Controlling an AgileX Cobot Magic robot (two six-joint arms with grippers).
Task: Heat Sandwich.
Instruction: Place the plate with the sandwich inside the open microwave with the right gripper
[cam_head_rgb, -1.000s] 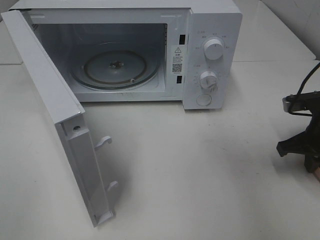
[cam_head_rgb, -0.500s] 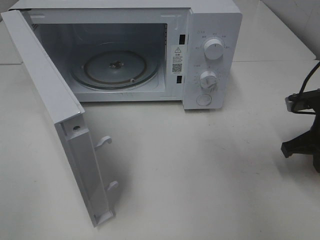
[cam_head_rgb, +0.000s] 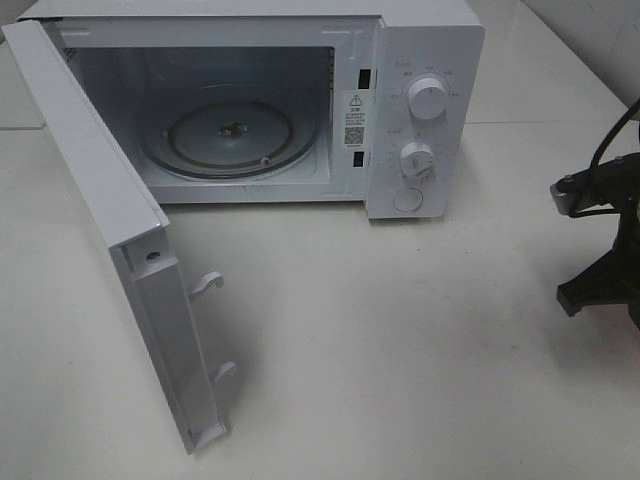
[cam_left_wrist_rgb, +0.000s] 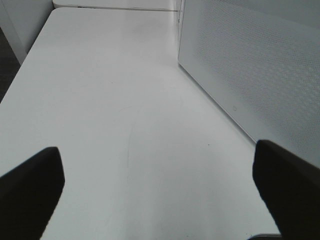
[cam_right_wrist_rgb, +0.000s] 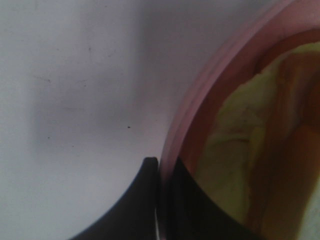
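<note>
Our right gripper (cam_right_wrist_rgb: 160, 167) is closed tight, its two dark fingers (cam_right_wrist_rgb: 137, 200) pinching the rim of the pink plate (cam_right_wrist_rgb: 200, 95), one outside the rim and one inside. The sandwich (cam_right_wrist_rgb: 235, 145) lies on that plate, just beside the pinched rim, with pale bread and tan crust showing; we see it only through the right wrist camera. From the high camera, our right arm (cam_head_rgb: 600, 285) sits at the 3 o'clock edge above the white table (cam_head_rgb: 400, 350). The microwave (cam_head_rgb: 420, 40) stands at 12 o'clock, well apart from the arm. Its door (cam_head_rgb: 90, 170) is swung wide toward 8 o'clock, and the glass turntable (cam_head_rgb: 230, 135) inside is bare. Our left gripper (cam_left_wrist_rgb: 157, 170) is spread wide and holds nothing, above the table beside a white perforated panel (cam_left_wrist_rgb: 250, 75).
</note>
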